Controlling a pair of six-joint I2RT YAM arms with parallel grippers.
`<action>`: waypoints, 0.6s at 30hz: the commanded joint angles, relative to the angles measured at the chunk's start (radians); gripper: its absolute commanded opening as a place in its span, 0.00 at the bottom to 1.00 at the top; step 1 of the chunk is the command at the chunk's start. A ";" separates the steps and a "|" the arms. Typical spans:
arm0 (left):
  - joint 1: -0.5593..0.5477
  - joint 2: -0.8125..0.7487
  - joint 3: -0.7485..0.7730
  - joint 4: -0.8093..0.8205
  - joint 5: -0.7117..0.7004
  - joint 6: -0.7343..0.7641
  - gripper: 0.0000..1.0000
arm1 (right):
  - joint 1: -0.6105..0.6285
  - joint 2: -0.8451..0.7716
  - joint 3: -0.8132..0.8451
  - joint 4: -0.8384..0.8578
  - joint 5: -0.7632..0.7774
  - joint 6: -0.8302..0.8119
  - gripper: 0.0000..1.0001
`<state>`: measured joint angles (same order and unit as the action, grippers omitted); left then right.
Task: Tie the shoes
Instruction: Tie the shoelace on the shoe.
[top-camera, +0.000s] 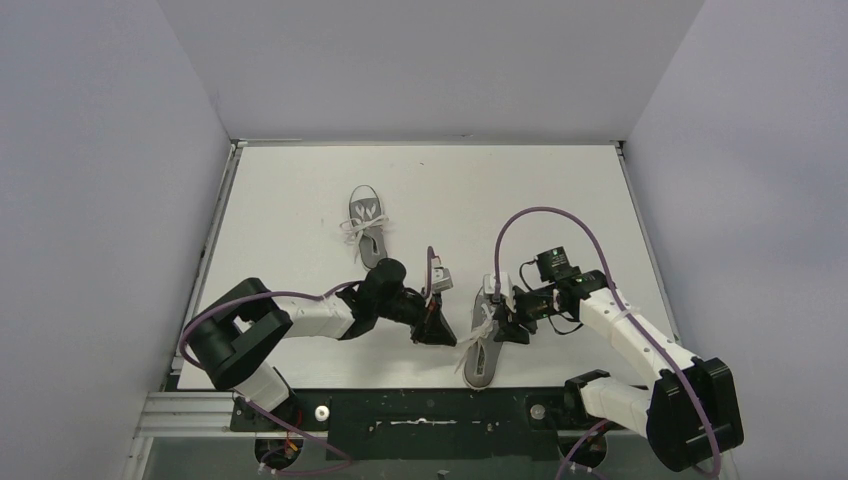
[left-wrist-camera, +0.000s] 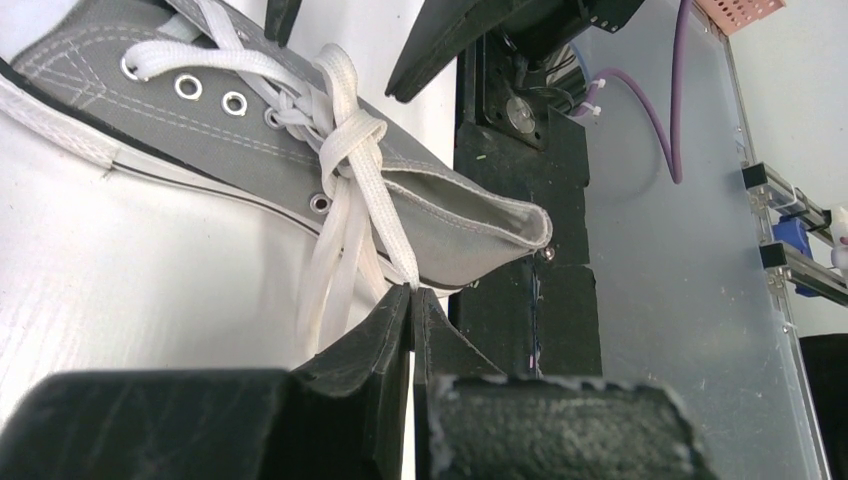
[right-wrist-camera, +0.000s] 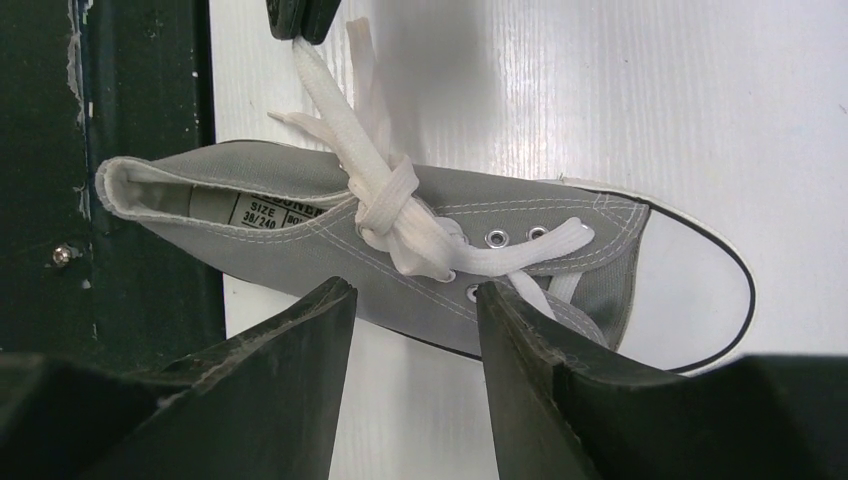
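Two grey shoes lie on the white table: a far shoe (top-camera: 367, 228) with its laces knotted, and a near shoe (top-camera: 481, 360) between my arms, toe pointing away. On the near shoe (left-wrist-camera: 200, 130) (right-wrist-camera: 300, 245) the white laces are crossed in a first knot (left-wrist-camera: 352, 140) (right-wrist-camera: 393, 205). My left gripper (left-wrist-camera: 412, 290) (top-camera: 437, 327) sits just left of it, shut on one white lace end (left-wrist-camera: 400, 255) that runs taut from the knot. My right gripper (right-wrist-camera: 412, 290) (top-camera: 507, 327) is open beside the shoe's right flank, with nothing between its fingers.
The black base plate (top-camera: 420, 410) borders the table's near edge, and the near shoe's heel (right-wrist-camera: 110, 185) reaches that edge. White walls close in the table at left, right and back. A purple cable (top-camera: 540, 215) loops above my right arm.
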<state>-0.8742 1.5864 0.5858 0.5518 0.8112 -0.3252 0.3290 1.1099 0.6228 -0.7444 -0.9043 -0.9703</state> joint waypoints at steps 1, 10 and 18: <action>0.004 -0.033 -0.010 0.029 0.029 0.013 0.00 | -0.021 -0.003 0.033 0.068 -0.079 0.047 0.49; -0.001 -0.023 -0.029 0.049 0.037 0.009 0.00 | -0.063 -0.027 0.117 0.226 0.030 0.619 0.54; -0.017 0.024 0.002 0.094 0.025 -0.023 0.00 | -0.055 -0.004 0.269 0.061 0.299 1.317 0.57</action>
<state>-0.8810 1.5921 0.5468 0.5804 0.8200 -0.3359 0.2691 1.1084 0.8333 -0.6170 -0.7372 -0.1020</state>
